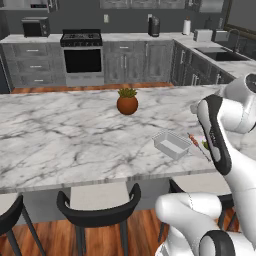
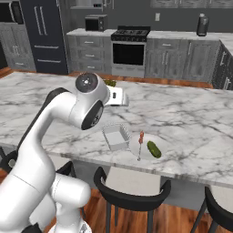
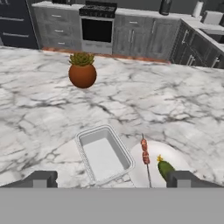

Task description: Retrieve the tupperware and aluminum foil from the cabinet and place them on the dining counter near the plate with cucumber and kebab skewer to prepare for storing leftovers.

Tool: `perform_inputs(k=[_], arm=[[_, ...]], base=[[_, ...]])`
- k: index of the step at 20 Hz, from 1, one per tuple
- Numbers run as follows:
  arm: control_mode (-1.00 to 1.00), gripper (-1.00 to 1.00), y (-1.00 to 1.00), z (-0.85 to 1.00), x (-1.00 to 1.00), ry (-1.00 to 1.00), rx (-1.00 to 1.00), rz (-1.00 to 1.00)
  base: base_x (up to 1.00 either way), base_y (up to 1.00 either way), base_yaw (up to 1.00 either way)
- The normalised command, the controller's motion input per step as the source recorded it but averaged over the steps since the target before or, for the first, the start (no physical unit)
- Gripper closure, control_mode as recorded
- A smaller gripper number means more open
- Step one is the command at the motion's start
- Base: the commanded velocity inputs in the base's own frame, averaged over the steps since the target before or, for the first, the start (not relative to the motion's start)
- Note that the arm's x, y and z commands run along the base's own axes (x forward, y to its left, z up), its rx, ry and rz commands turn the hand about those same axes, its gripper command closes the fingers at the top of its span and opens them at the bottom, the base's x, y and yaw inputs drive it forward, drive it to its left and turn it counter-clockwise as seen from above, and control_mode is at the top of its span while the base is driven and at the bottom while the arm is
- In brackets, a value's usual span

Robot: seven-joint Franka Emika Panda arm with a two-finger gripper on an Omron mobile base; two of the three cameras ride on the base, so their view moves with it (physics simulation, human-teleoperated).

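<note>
The clear tupperware [image 3: 104, 154] [image 1: 171, 144] [image 2: 115, 137] rests on the white marble dining counter [image 3: 43, 113] [image 1: 75, 135] [image 2: 191, 118] near its front edge. Right beside it lies the round white plate [image 3: 177, 154] [image 2: 134, 144]. On the plate are the kebab skewer [image 3: 145, 155] [image 2: 140, 145] and the dark-green cucumber [image 3: 165, 168] [image 2: 154, 149]. My gripper [image 3: 113, 179] hovers above the tupperware, open, with nothing between its fingers. The aluminum foil is out of view.
A terracotta potted plant [image 1: 127, 102] [image 3: 82, 72] stands farther back on the counter. Dark stools [image 1: 100, 210] [image 2: 129, 195] line the counter's near side. A stove [image 1: 81, 55] and grey drawer units run along the far wall.
</note>
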Motion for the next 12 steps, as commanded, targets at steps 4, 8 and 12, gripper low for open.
perform_inputs(k=[4, 8, 12], arm=[[-1.0, -1.0, 0.11, 0.62, -0.97, 0.0, -0.08, 0.04], [1.0, -1.0, 0.51, 0.12, -0.73, -0.05, -0.13, 0.03], [1.0, -1.0, 0.0, 0.0, 0.0, 0.0, 0.0, 0.0]], base=[[0.0, 0.0, 0.0], [-0.2, 0.25, 0.02], [-0.48, 1.0, 0.15]])
